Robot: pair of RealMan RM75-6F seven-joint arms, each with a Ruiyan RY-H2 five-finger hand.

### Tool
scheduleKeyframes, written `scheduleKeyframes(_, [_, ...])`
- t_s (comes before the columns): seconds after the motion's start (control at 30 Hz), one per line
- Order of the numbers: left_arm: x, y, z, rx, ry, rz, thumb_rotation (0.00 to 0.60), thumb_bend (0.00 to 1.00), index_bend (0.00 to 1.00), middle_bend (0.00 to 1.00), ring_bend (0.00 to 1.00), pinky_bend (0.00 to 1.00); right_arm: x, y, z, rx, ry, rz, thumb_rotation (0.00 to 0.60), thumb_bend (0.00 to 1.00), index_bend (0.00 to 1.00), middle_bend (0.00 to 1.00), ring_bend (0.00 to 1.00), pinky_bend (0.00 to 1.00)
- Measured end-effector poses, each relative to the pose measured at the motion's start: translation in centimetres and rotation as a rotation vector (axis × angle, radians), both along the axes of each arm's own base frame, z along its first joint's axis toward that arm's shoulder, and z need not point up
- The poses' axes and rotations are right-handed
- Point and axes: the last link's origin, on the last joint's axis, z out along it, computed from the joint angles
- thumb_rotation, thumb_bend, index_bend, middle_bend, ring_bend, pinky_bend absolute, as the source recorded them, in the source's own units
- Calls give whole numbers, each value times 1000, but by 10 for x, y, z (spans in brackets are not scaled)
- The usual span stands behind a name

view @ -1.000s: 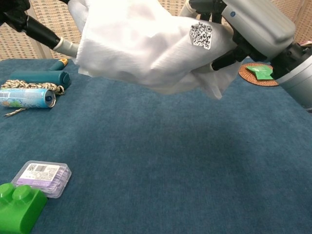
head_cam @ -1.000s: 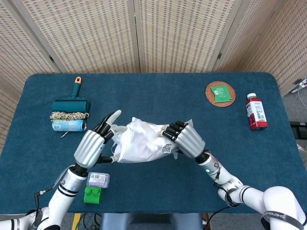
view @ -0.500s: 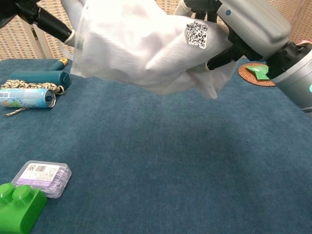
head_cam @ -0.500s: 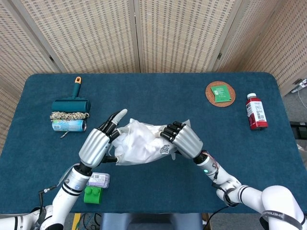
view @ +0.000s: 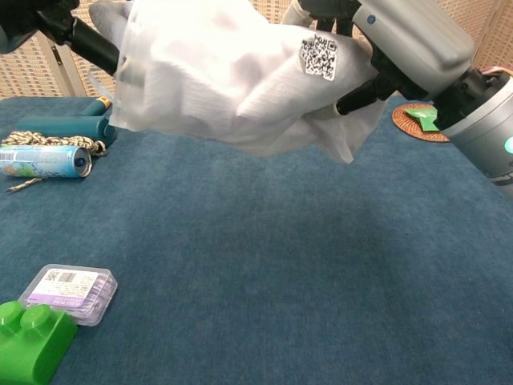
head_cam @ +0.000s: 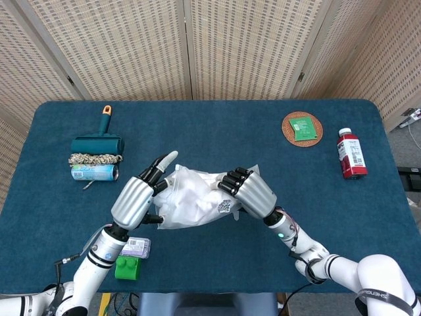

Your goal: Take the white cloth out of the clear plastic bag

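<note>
You have the bag (head_cam: pixel 194 201) lifted clear of the counter (head_cam: pixel 217 131), long axis left-to-right between both robot hands, cloth (view: pixel 200 72) not yet out: right robot hand (head_cam: pixel 248 193) grips the QR-label end, left robot hand (head_cam: pixel 137 199) pinches the opposite edge, so each end sits equally close.

A square black-and-white QR code is showing on the clear plastic bag (view: pixel 240 88). A barcode label is sitting on the small clear box (view: pixel 68 292) (its print is too small to read). No words are reading clearly anywhere.
</note>
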Motion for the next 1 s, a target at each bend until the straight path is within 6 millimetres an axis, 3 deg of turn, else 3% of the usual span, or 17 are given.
scheduleKeyframes(0.23, [2, -1, -2, -7, -10, 3, 600, 327, 425, 0, 0, 252, 0, 0, -1, 2, 0, -1, 600, 594, 551, 614, 593, 709])
scheduleKeyframes(0.4, [2, -2, -2, -9, -16, 8, 600, 418, 438, 0, 0, 252, -1, 0, -2, 4, 3, -4, 600, 594, 552, 610, 593, 709])
scheduleKeyframes(0.53, [2, -3, -3, -12, -19, 9, 600, 440, 465, 0, 0, 252, -3, 0, -2, 6, 6, -9, 600, 592, 551, 601, 587, 709])
scheduleKeyframes(0.73, [2, -3, -3, -10, -28, 13, 600, 441, 585, 0, 0, 252, -4, -1, -3, 8, 8, -18, 600, 572, 544, 573, 562, 709])
scheduleKeyframes(1.0, [-5, -2, -2, 3, -25, 40, 600, 441, 634, 0, 0, 252, -8, -3, -4, 9, 8, -39, 600, 408, 471, 509, 507, 709])
